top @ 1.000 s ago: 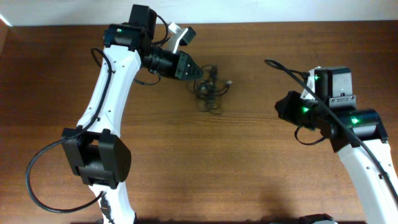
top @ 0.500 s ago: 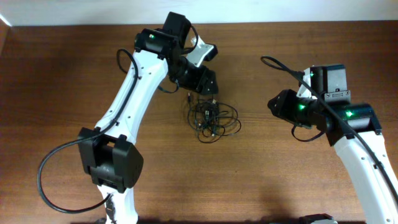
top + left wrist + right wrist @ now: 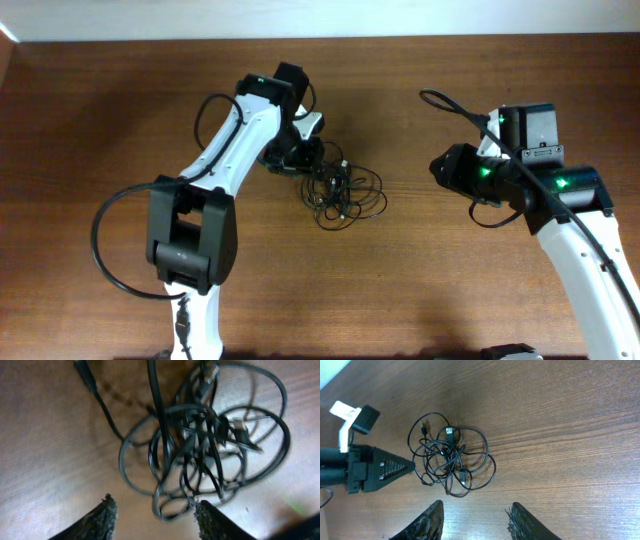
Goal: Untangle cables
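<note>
The cables (image 3: 345, 192) lie on the wooden table (image 3: 450, 290) as one loose tangle of thin black loops with small plug ends. The left wrist view shows the cables (image 3: 205, 435) close up, one small loop lying between my fingertips (image 3: 205, 512) without being pinched. My left gripper (image 3: 312, 160) is low at the tangle's upper left edge, and in its own view the gripper (image 3: 156, 507) is open. My right gripper (image 3: 440, 172) hovers well to the right of the tangle. Seen from its wrist, the gripper (image 3: 477, 507) is open and empty, with the cables (image 3: 450, 460) ahead of it.
One plug-ended strand (image 3: 92, 385) trails out of the tangle toward the left arm. A thick black robot cable (image 3: 460, 112) arches over the right arm. The table's far edge meets a pale wall (image 3: 400, 18).
A second ago the cables hung as a tight clump at my left gripper. They now lie spread in loose loops, and the left gripper has opened and dropped beside them. The right gripper has opened too.
</note>
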